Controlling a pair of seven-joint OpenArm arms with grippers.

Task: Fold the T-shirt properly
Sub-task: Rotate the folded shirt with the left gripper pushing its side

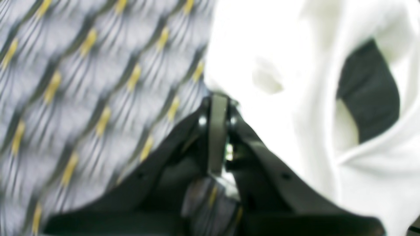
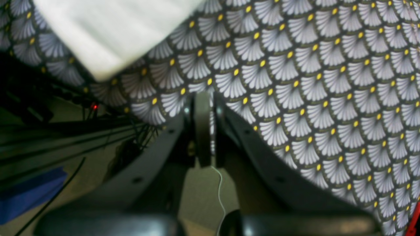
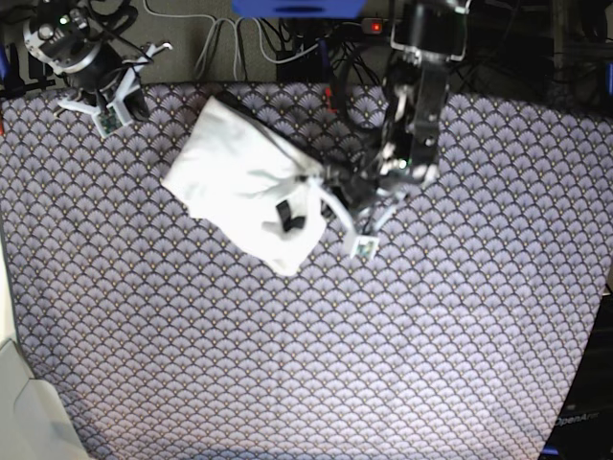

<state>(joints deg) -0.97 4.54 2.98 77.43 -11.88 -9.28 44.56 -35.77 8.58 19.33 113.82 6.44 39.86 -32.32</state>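
Presently, itemised from the left of the base view to the right.

Right gripper (image 3: 107,107): parked at the far left corner of the tablecloth (image 3: 402,345), well apart from the garment. In the right wrist view the right gripper (image 2: 203,98) has its jaws pressed together with nothing between them, above the edge of the cloth; a thin pale cable lies in the background beyond the table edge.

Tablecloth: dark ground with a repeating white fan pattern and yellow dots, covering the whole work surface.

T-shirt (image 3: 244,187): lies on the far left-centre part of the tablecloth as a folded, roughly four-sided white bundle set at a slant. A piece of black print (image 3: 287,215) shows near its right edge. In the right wrist view one white corner of the T-shirt (image 2: 111,36) enters at the top left.

Left gripper (image 3: 356,218): just beside the right edge of the T-shirt, arm reaching down from the far centre. In the blurred left wrist view the left gripper (image 1: 218,101) has its jaws drawn together, tips touching the edge of the white T-shirt (image 1: 262,49); whether any fabric is pinched between them cannot be told. A black printed patch shows in the folds to the right.
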